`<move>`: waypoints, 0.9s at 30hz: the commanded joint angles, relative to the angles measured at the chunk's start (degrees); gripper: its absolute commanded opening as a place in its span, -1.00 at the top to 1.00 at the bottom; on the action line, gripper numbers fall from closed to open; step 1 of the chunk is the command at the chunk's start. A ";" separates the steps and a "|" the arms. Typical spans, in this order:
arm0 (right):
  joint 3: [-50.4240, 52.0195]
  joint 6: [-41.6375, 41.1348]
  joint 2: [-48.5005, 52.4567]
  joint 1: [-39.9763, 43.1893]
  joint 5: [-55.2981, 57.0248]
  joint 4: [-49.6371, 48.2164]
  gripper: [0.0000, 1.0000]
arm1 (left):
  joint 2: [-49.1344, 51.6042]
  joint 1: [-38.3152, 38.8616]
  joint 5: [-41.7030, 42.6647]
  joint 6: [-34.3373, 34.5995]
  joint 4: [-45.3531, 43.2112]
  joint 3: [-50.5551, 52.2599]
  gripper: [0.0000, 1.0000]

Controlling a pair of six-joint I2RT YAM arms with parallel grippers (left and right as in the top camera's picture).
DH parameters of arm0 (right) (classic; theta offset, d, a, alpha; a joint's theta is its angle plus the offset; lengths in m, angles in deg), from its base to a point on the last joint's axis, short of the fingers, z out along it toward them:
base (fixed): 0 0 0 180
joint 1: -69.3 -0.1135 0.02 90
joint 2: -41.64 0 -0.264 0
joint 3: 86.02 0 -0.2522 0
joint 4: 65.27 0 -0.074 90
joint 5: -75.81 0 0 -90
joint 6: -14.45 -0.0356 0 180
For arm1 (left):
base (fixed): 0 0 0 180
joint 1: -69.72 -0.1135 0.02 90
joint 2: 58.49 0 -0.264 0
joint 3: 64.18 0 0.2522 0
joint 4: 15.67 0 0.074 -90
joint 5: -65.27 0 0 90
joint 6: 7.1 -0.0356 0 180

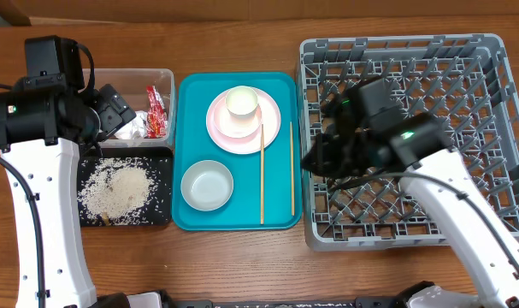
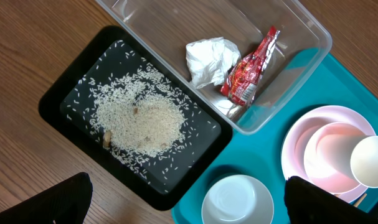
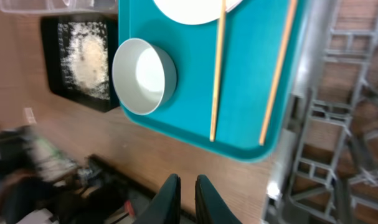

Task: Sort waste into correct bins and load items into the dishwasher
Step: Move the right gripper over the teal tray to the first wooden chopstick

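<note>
A teal tray (image 1: 191,103) holds a pink plate (image 1: 268,128) with a white cup (image 1: 242,103) on it, a pale bowl (image 1: 207,185) and two wooden chopsticks (image 1: 262,175) (image 1: 292,167). The grey dishwasher rack (image 1: 490,128) stands to the right. My left gripper (image 1: 114,111) hovers over the clear bin (image 1: 126,77); its fingers are wide open and empty (image 2: 189,205). The bin holds a red wrapper (image 2: 251,65) and a crumpled tissue (image 2: 210,59). My right gripper (image 1: 323,154) is above the rack's left edge, shut and empty (image 3: 189,202). The bowl (image 3: 144,76) and chopsticks (image 3: 217,68) show in the right wrist view.
A black tray (image 1: 156,214) with spilled rice (image 1: 118,188) lies in front of the clear bin, left of the teal tray. The rice (image 2: 139,121) also shows in the left wrist view. Bare wooden table runs along the front edge.
</note>
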 commanded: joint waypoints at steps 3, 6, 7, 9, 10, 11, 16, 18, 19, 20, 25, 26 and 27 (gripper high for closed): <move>-0.79 -12.13 1.73 -11.32 19.96 -3.93 0.69 | 0.09 -0.24 -0.15 -0.70 -0.02 -0.15 -1.00; -0.15 -15.10 4.22 -17.33 26.60 -5.66 0.51 | 0.09 -0.24 -0.15 -0.70 -0.04 -0.15 -1.00; 0.09 -15.06 4.81 -18.34 27.28 -6.27 0.43 | 0.09 -0.24 -0.15 -0.70 -0.04 -0.15 -1.00; 0.13 -15.06 6.58 -20.24 29.31 -7.08 0.39 | 0.09 -0.24 -0.15 -0.70 -0.04 -0.15 -1.00; 0.13 -15.06 7.32 -20.87 30.25 -7.41 0.39 | 0.09 -0.24 -0.15 -0.70 -0.04 -0.15 -1.00; 0.13 -15.08 8.13 -21.46 31.28 -7.69 0.39 | 0.09 -0.24 -0.15 -0.70 -0.04 -0.15 -1.00; 0.13 -15.52 12.59 -22.82 34.97 -9.20 0.40 | 0.09 -0.24 -0.15 -0.70 -0.04 -0.15 -1.00; 0.13 -16.35 14.34 -22.82 35.45 -9.77 0.40 | 0.09 -0.24 -0.15 -0.70 -0.04 -0.15 -1.00; 0.13 -16.35 15.19 -22.82 35.43 -10.27 0.40 | 0.09 -0.24 -0.15 -0.68 -0.04 -0.15 -1.00; 0.13 -16.35 16.00 -22.82 35.43 -10.73 0.40 | 0.09 -0.24 -0.15 -0.70 -0.04 -0.15 -1.00; 0.15 -16.35 20.61 -22.86 35.45 -14.34 0.49 | 0.09 -0.24 -0.15 -0.70 -0.04 -0.15 -1.00; 0.20 -16.35 21.09 -22.86 35.58 -14.91 0.49 | 0.09 -0.24 -0.15 -0.70 -0.04 -0.15 -1.00; 0.22 -16.33 22.18 -22.86 35.60 -16.15 0.49 | 0.09 -0.24 -0.15 -0.70 -0.04 -0.15 -1.00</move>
